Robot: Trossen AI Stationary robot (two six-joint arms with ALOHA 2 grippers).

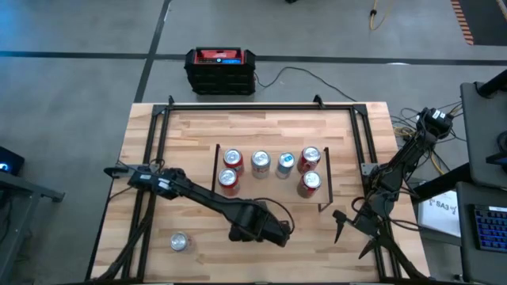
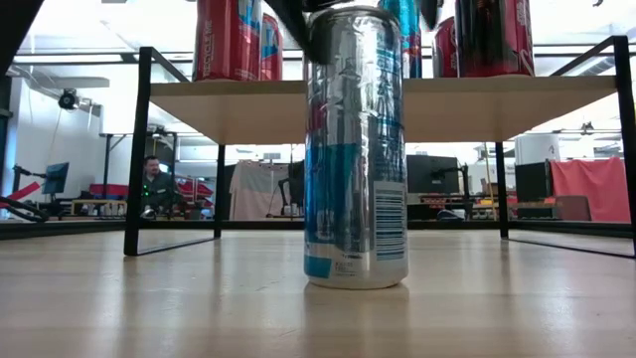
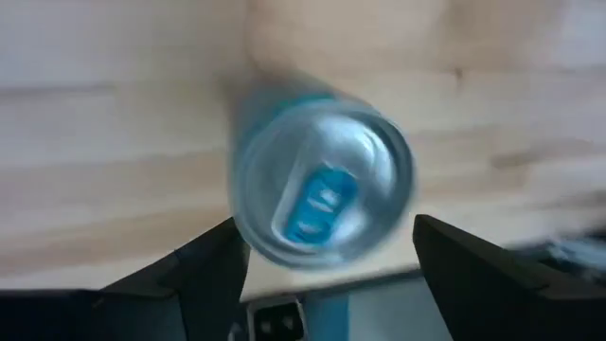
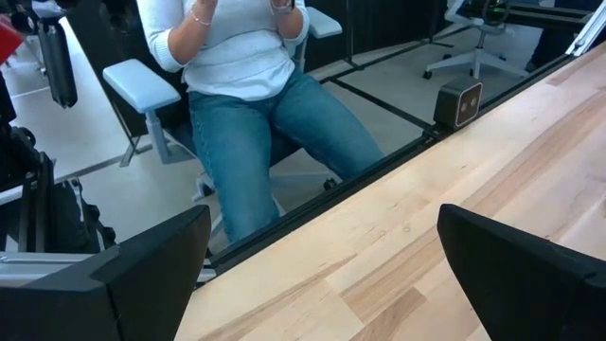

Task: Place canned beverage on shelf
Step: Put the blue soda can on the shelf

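From above, the shelf [image 1: 269, 150] stands in the middle of the surface, and six cans already stand on it in two rows. The left pincer [image 1: 269, 233] hangs near the front edge of the surface, just in front of the shelf. The right pincer [image 1: 342, 224] waits by the right edge, spread wide and holding nothing. One more silver can [image 1: 180, 241] stands alone near the front left corner.

From low down, a tall silver and blue can [image 2: 355, 149] stands upright on the surface, in front of the shelf board [image 2: 397, 99]. A dark part of the arm sits right over its top.

From the left wrist, the can top [image 3: 322, 185] shows round, right between the two dark fingers [image 3: 204, 270]. The fingers are partly spread, one on each side, with small gaps (so I think it is not squeezed yet).

From the right wrist, only bare surface and a seated person [image 4: 251, 85] show.

The can stands straight up, right under the left pincer, so the left arm is much nearer.
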